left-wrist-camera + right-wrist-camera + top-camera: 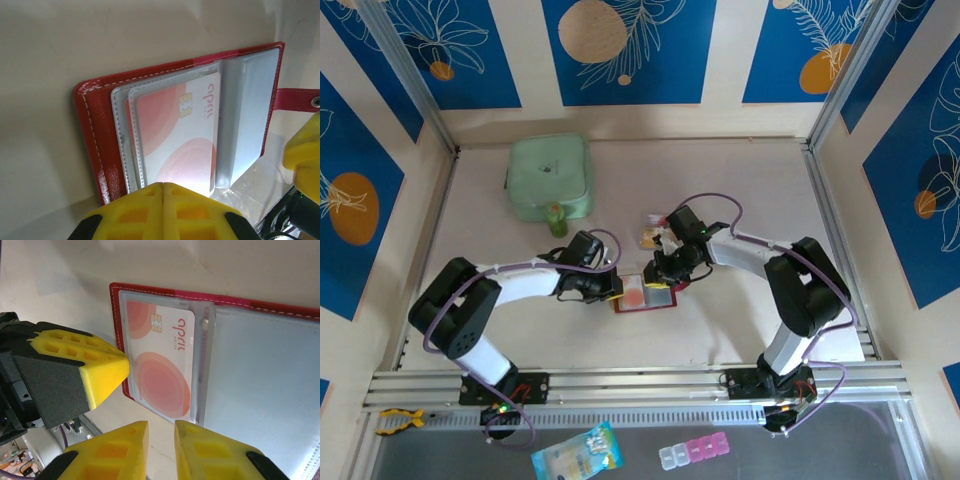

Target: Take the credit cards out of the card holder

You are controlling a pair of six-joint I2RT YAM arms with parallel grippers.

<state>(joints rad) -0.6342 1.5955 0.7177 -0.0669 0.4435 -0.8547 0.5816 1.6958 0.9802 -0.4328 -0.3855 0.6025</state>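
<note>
Pale bench (740,180), blue-patterned walls (630,50); left fingers (135,210) clenched at the card holder (95,130)'s credit card (175,140), right fingers (215,450) slightly parted.

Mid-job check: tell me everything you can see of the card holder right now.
The card holder lies open and flat on the pale table: glossy dark red cover with pale stitching, clear grey sleeves, a snap tab sticking out one side. A whitish card with pink circles and a chip sits in a sleeve. The shut left pincer meets one edge; whether it pinches anything is unclear.
</note>
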